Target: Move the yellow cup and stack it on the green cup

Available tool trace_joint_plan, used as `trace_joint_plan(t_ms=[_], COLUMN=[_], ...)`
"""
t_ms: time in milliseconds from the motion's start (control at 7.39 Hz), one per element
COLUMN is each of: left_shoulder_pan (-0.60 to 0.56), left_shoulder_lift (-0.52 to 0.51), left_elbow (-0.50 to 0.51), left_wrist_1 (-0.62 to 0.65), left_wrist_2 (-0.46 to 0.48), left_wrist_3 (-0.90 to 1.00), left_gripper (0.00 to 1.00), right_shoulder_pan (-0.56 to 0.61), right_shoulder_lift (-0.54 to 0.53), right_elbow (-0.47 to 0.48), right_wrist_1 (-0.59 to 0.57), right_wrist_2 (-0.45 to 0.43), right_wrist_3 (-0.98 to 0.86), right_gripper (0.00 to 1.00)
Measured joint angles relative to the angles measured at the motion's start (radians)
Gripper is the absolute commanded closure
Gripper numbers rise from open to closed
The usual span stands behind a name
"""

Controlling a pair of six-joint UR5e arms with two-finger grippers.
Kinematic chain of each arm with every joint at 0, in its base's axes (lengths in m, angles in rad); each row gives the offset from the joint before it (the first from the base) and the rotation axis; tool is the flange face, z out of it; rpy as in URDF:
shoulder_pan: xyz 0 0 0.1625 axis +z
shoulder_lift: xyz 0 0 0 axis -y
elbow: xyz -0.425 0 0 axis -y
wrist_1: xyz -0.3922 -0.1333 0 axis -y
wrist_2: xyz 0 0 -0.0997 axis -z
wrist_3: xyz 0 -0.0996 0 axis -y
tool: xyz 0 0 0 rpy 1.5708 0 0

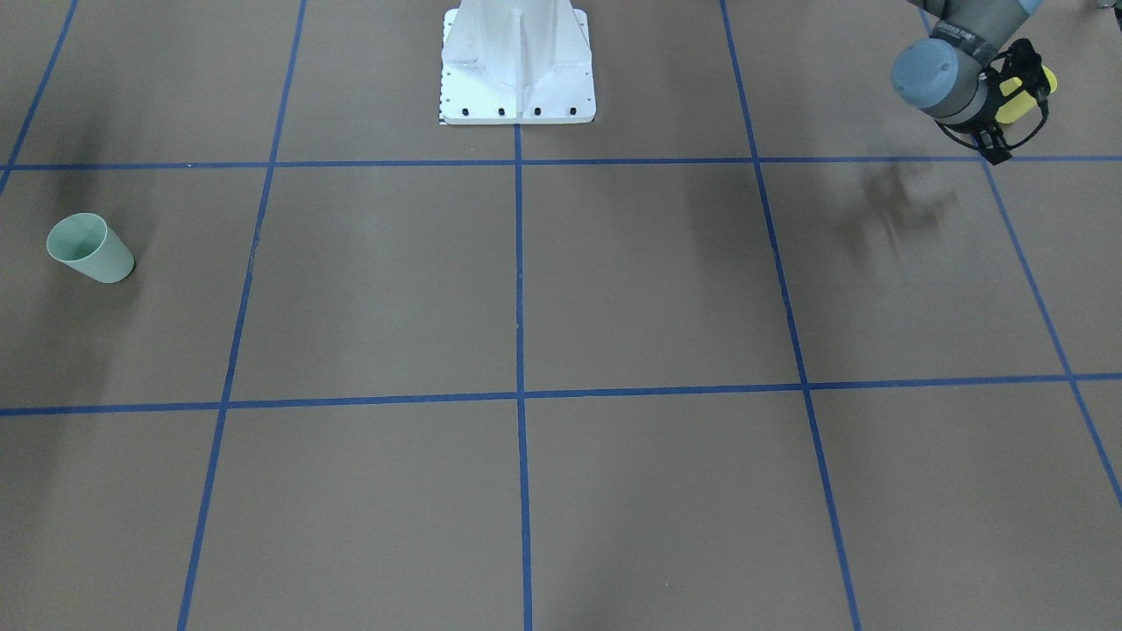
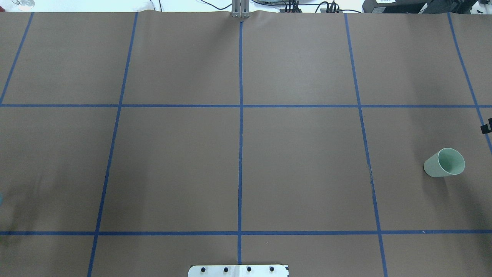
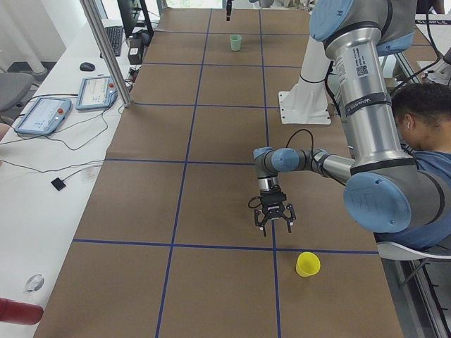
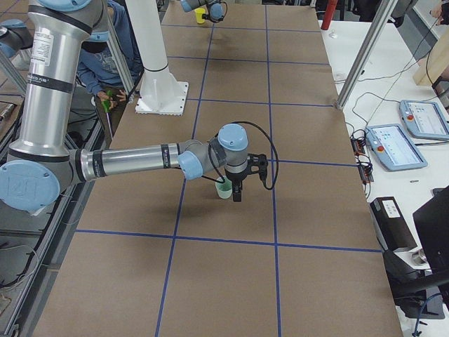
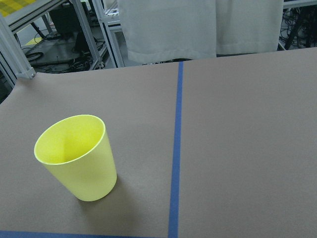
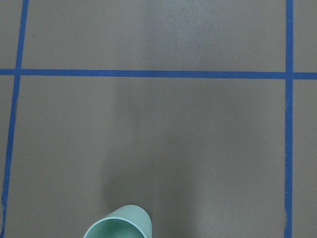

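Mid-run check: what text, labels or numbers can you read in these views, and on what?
None is legible.
White sticker on left arm: print too small.
Label on right arm: too small.
Pendant screens: unreadable.
Yellow cup, green cup: no print visible.

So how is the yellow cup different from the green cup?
Colour: the yellow cup is bright yellow, and the green cup is pale mint green.
Place: the yellow cup stands far out on the robot's left side, and the green cup far out on its right.
Both stand upright, look empty, have no handle and get wider toward the rim.
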Motion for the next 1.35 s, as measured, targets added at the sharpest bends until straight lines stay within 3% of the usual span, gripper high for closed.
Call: trace_joint_plan(t_ms=[541,947,1353], left_shoulder_pan=[0.133,0.224,0.237], left_shoulder_lift=[0.002,0.004,0.013], left_elbow=[0.114,0.139,0.15], left_wrist_1=[0.036,0.036,0.035], left_wrist_2=[-0.003,-0.047,-0.058], left_wrist_3=[-0.197,-0.285,-0.295], left_gripper=[0.01,0.01,0.01], right_shoulder_pan=[-0.001,0.0,0.0], right_shoulder_lift=[-0.011,-0.016,-0.027], right_elbow=[-0.005,-0.002,0.001], right_wrist_1=[-0.001,-0.001,0.001], right_wrist_2=[0.013,0.017,0.02], right_wrist_3=[0.002,0.001,0.002], right_gripper=[0.0,0.0,0.0])
